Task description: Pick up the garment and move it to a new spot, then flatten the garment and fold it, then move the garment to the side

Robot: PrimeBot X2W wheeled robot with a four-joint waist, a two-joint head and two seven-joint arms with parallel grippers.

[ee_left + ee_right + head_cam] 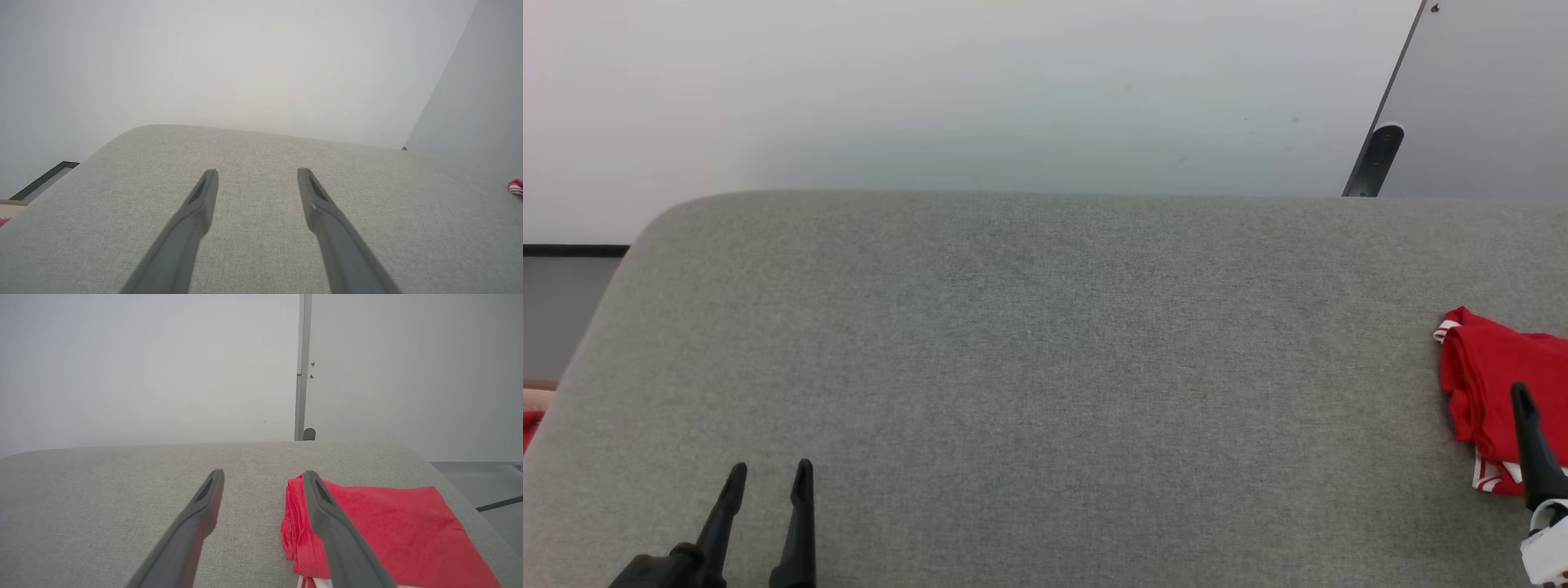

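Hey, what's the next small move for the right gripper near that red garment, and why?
Probably lower the right gripper onto the left edge of the folded red garment with red-white striped trim, then close. Its jaws stand open and empty, held level above and short of that edge over the grey fabric surface, so a short move forward and down should catch it.

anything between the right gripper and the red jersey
Nothing visible does. The open right gripper is still short of the folded garment. In the right wrist view, one of its fingers overlaps the garment's edge, with grey surface beside it.
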